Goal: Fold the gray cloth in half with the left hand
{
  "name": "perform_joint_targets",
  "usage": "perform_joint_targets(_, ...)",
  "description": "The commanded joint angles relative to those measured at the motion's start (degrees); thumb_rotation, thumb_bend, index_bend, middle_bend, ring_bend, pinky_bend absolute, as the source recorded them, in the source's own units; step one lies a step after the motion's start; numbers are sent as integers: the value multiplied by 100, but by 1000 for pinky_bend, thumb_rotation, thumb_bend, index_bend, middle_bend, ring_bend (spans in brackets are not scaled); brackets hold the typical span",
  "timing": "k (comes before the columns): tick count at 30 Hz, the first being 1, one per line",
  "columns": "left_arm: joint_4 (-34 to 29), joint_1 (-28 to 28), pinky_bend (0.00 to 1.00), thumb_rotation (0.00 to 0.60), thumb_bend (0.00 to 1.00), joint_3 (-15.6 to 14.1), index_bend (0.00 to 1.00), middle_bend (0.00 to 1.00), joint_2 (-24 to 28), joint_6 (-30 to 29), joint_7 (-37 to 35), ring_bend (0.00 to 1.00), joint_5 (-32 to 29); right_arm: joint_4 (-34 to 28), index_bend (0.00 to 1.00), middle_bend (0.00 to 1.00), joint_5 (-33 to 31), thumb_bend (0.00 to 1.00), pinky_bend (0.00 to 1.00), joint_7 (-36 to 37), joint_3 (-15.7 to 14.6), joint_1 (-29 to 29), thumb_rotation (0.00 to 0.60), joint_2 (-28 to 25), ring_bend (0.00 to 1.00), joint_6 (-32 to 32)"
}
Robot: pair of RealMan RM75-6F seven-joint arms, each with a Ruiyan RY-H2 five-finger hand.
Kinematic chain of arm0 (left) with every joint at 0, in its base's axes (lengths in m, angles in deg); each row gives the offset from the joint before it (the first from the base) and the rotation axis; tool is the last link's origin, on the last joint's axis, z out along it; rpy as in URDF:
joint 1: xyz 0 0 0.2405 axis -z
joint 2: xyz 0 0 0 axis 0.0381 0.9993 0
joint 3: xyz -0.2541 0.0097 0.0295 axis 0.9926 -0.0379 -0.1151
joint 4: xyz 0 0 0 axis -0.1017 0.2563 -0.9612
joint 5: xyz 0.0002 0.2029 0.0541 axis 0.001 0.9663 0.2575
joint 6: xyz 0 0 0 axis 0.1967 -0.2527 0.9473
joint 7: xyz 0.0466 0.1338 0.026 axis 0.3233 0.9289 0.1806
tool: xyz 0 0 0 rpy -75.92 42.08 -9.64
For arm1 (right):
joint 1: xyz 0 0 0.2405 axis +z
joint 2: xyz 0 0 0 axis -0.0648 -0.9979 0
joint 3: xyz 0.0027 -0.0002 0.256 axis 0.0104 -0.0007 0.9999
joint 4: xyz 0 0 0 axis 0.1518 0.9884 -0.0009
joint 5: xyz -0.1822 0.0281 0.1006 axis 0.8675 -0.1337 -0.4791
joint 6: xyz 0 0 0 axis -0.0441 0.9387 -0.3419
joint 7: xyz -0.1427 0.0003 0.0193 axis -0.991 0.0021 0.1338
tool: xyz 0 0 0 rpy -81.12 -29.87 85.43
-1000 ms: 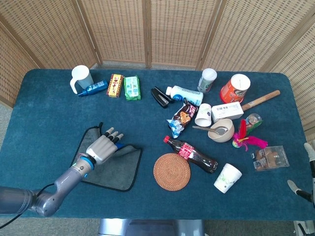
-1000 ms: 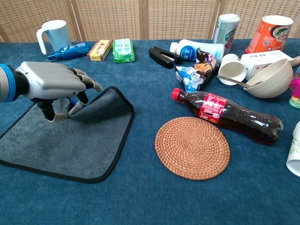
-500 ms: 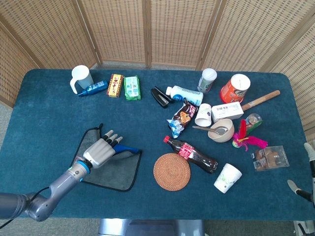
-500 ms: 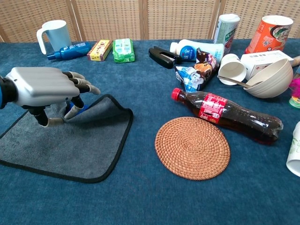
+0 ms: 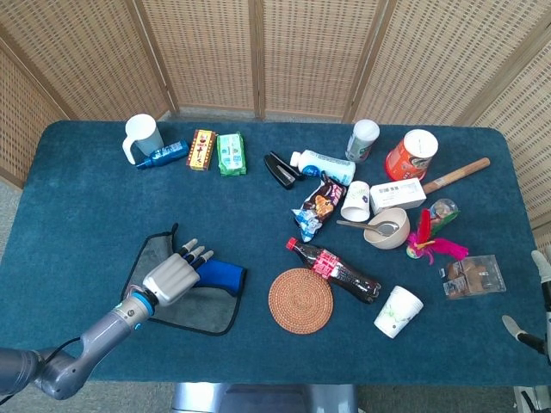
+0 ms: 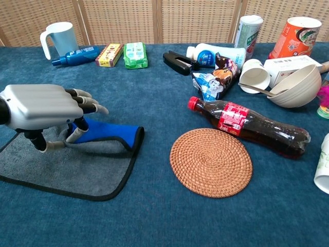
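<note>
Where the head view looks down on the table (image 5: 77,206), the gray cloth (image 5: 172,305) lies left of the round woven coaster (image 5: 300,300), its far right corner turned over so the blue underside faces up. The left hand (image 5: 170,277) sits on that lifted part, pinching the cloth edge. Beyond the coaster lies a cola bottle (image 5: 333,268); the right hand is partly in sight at the far right edge here. In the chest view, the left hand (image 6: 41,108) holds the raised corner between thumb and fingers (image 6: 77,133), the blue flap curling back over the gray cloth (image 6: 61,172), still left of the coaster (image 6: 211,162).
</note>
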Motion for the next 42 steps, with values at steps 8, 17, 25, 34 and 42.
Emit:
perform_joint_targets(8,-84,-167,0,600,494,-40,630,0,54,20,59,0,182,-7,0,0,-6,0,0,-12,-2,2,600,0,0,-11)
perform_joint_targets(17,-39,-381,0,600,494,-68,630,0,108,-29,-38,0,571,-3,0,0,-37,0,0,-78,18,4,600,26,0,0)
perform_joint_targets(25,-102,-531,0,600,495,-83,630,0,160,-10,-56,0,813,-11,0,0,-22,0,0,-95,12,1,600,32,0,5)
perform_joint_targets(34,-204,-668,0,600,495,-104,628,0,200,30,90,0,900,-15,0,0,2,0,0,-84,6,-5,600,28,0,17)
perform_joint_targets(42,-193,-753,0,600,495,-79,623,0,186,88,242,0,761,-21,0,0,10,0,0,-96,1,-5,600,30,0,14)
